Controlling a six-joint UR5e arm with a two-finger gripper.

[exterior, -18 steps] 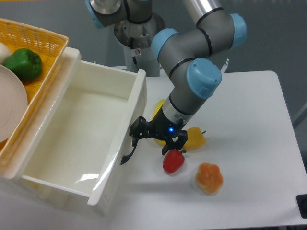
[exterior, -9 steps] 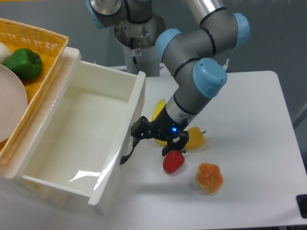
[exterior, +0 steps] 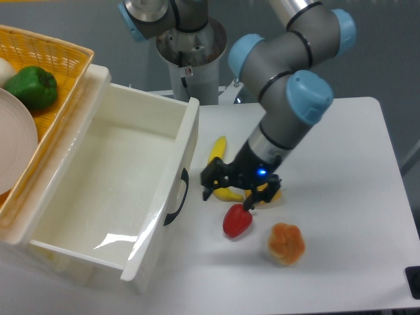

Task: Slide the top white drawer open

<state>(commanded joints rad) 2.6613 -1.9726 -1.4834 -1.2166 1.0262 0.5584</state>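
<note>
Cream-white, the top white drawer [exterior: 105, 197] stood pulled out (empty inside); the gripper [exterior: 227, 199] hung nearby, jaws spread, holding nothing.

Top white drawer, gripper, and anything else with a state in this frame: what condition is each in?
top white drawer: pulled well out, inside empty
black handle: free, nothing gripping it
gripper: open, empty, clear of the handle, above the table
yellow basket: holds a green pepper
</note>
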